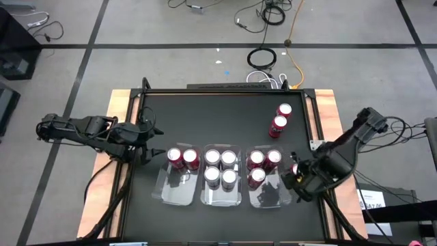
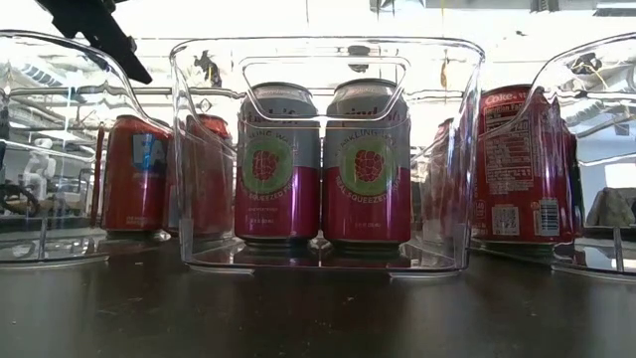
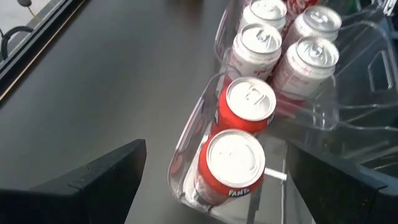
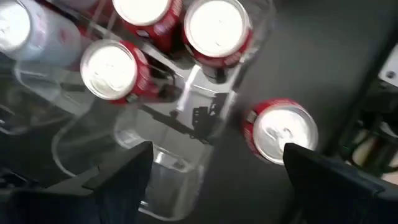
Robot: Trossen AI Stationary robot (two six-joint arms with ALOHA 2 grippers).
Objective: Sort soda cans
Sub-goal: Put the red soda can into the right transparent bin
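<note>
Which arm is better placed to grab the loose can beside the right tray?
Right. The right gripper hovers open near the loose can, just outside the right tray. The left gripper, also open, sits across the table by the left tray.

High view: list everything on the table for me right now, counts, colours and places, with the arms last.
Clear plastic rectangular trays: three, side by side along the table's near middle.
Red soda cans, left tray: two, at its far end.
Silver-white soda cans, middle tray: four, in a two-by-two block.
Red soda cans, right tray: three, at its far end.
Red soda cans, loose: two, on the black table toward the far right.
Red soda can: one, standing just outside the right tray, by the right gripper.
Left gripper: open, beside the left tray.
Right gripper: open, beside the right tray.
</note>
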